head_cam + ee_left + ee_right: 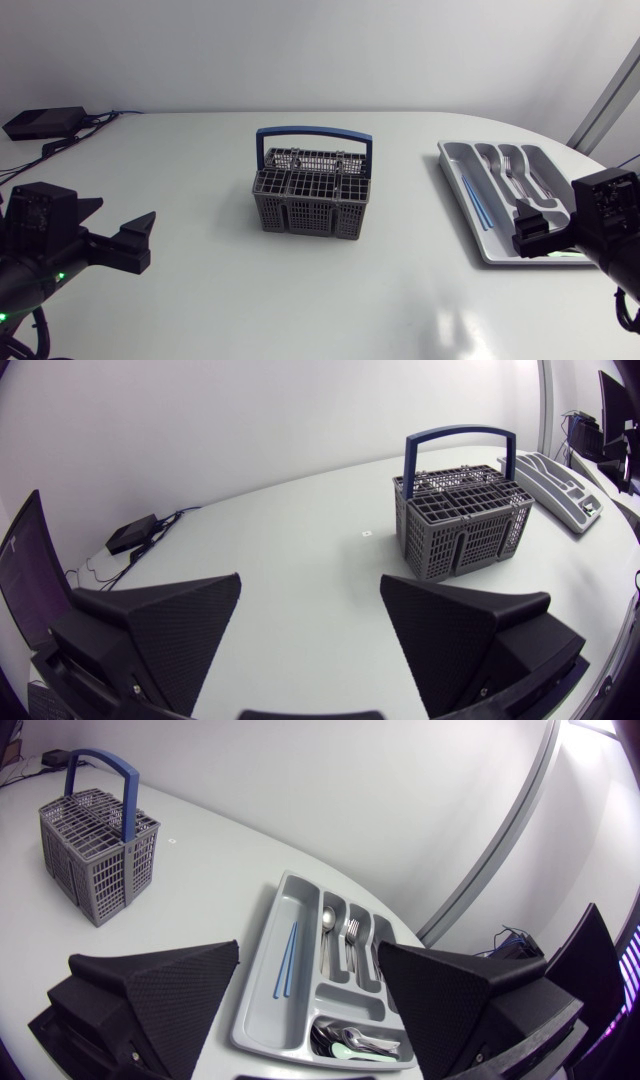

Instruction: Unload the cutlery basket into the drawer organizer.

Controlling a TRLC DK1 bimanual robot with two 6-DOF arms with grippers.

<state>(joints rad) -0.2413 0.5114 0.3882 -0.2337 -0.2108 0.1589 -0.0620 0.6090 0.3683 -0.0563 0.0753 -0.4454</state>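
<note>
My left jaws and right jaws are spread, holding nothing. The cutlery basket stands well ahead of the left jaws, the drawer organizer ahead of and well below the right jaws. The basket seems empty to me; I would inspect every compartment before reaching.

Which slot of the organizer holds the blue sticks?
The long outer slot on the basket side; the next slots hold silver cutlery.
</note>
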